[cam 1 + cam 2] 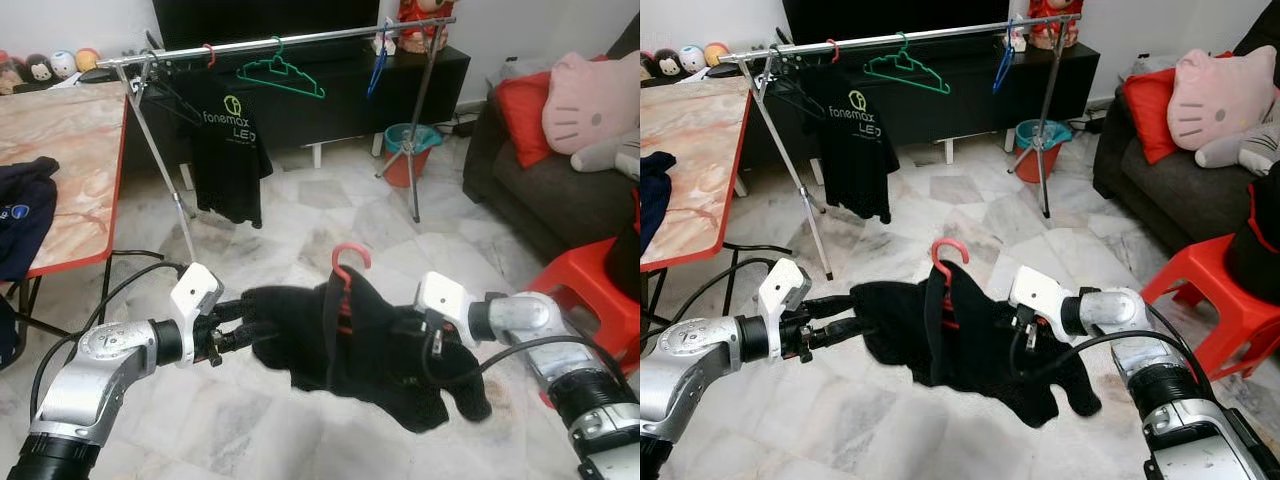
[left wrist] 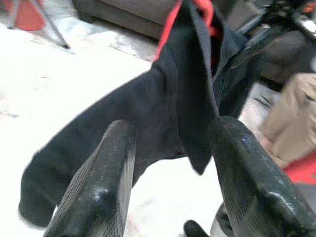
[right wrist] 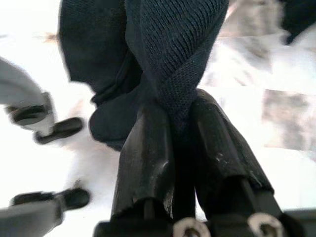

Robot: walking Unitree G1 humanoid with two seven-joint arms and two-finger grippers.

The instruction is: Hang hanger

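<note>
Black garment [image 1: 350, 345] on a red hanger [image 1: 347, 270] hung in mid-air between both grippers, above the marble floor [image 1: 320, 215]. The hanger's hook poked up out of the garment's top.

Right gripper [image 3: 173, 128] was clenched on a bunch of the dark knit fabric, fingers [image 3: 145, 153] pinching it tight. In the head views it sat at the garment's right side [image 1: 1025, 325].

Left gripper [image 1: 235, 325] was at the garment's left edge, its two fingers [image 2: 98, 182] spread apart; the wrist view showed the cloth hanging just beyond the tips with a gap between them, so it was released, not gripping. Whether the tips touched the cloth could not be told.

Behind, well apart from the held garment, a metal clothes rail [image 1: 290, 40] stood on crossed legs in front of a dark TV cabinet [image 1: 340, 90]. On the rail hung a black printed T-shirt [image 1: 228, 150], a bare green hanger [image 1: 280, 70] and a blue hanger [image 1: 378, 60]. A red bucket with a teal liner [image 1: 412, 150] stood by the rail's right leg.

A red-edged table [image 1: 70, 160] stood on the left with dark cloth [image 1: 22, 215] on it. Sofa [image 1: 560, 190] with a pink cushion [image 1: 590, 100] on the right, red plastic stool [image 1: 585, 295] near it.
</note>
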